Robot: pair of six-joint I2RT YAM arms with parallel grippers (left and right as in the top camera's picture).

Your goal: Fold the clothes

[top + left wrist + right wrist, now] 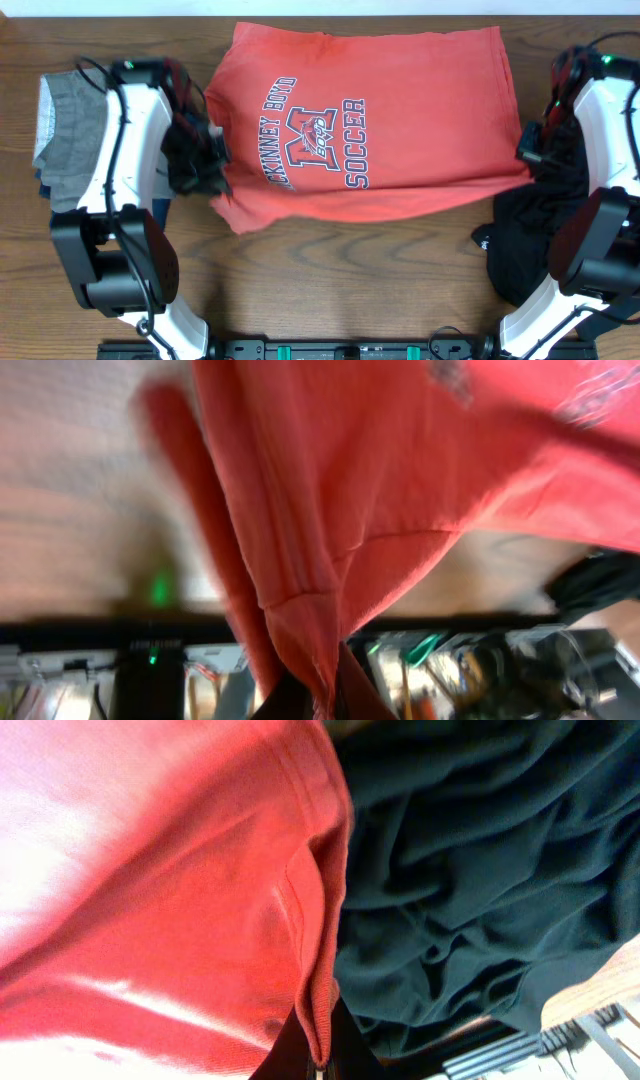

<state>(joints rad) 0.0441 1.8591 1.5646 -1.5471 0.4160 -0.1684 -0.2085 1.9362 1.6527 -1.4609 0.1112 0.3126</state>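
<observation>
Folding step: you appear to be still spreading the coral-red T-shirt (370,110) flat, with both near corners gripped and no crease made yet.
T-shirt position: it lies spread across the middle of the desk (330,290), lettering (315,130) facing up, its near edge drawn between the two arms.
Left gripper: the left gripper (208,165) is clenched on the shirt's left near corner. The left wrist view shows red cloth gathering into a pinch at the fingers.
Right gripper: the right gripper (527,160) is clenched on the right near hem, which runs straight into the fingers in the right wrist view.
Black garment: the black garment (520,240) sits crumpled under the right arm, touching the shirt's right edge, not yet folded.
Other cloth: a grey garment (65,125) lies at far left, beside the left arm.
Next move: you likely need to lay both corners down together and release them. Keep the tension even so the hem lands straight and the black cloth is not dragged along.
</observation>
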